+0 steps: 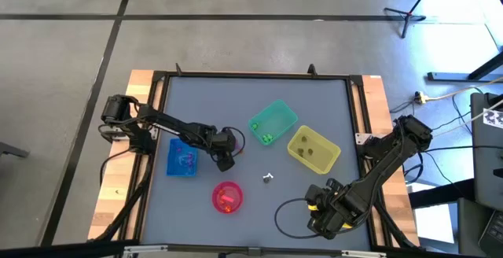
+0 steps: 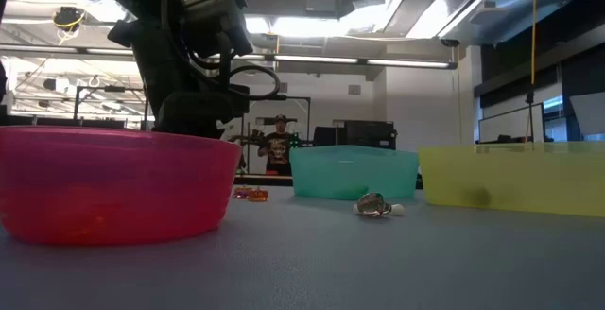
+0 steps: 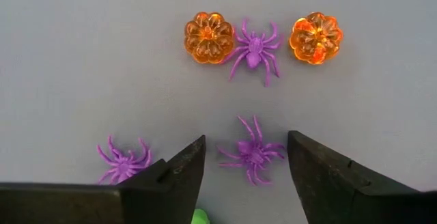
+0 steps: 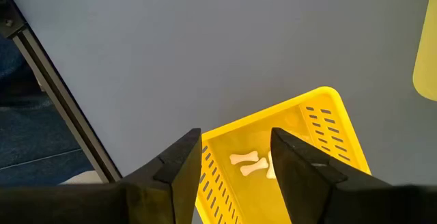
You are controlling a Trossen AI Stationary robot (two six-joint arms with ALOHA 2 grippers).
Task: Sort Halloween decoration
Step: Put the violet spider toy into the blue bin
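Observation:
My left gripper (image 3: 246,138) (image 1: 226,160) points down over the middle of the table, open. Its fingers stand on either side of a purple spider (image 3: 252,154) without touching it. More trinkets lie flat on the table beyond it: another purple spider (image 3: 254,48) between two orange pumpkins (image 3: 209,37) (image 3: 315,38), and a third spider (image 3: 123,162) beside one finger. A dark grey and white trinket (image 1: 267,178) (image 2: 373,204) lies alone. My right gripper (image 4: 235,134) (image 1: 318,209) hangs open near the front right, over a yellow slotted bin (image 4: 287,142) holding white bones (image 4: 247,162).
A blue bin (image 1: 182,160) stands to the left of my left gripper. A pink bowl (image 1: 226,197) (image 2: 113,182) stands near the front. A green bin (image 1: 273,123) (image 2: 354,171) and a yellow bin (image 1: 313,149) (image 2: 515,178) stand on the right. A person (image 2: 278,145) shows far behind the table.

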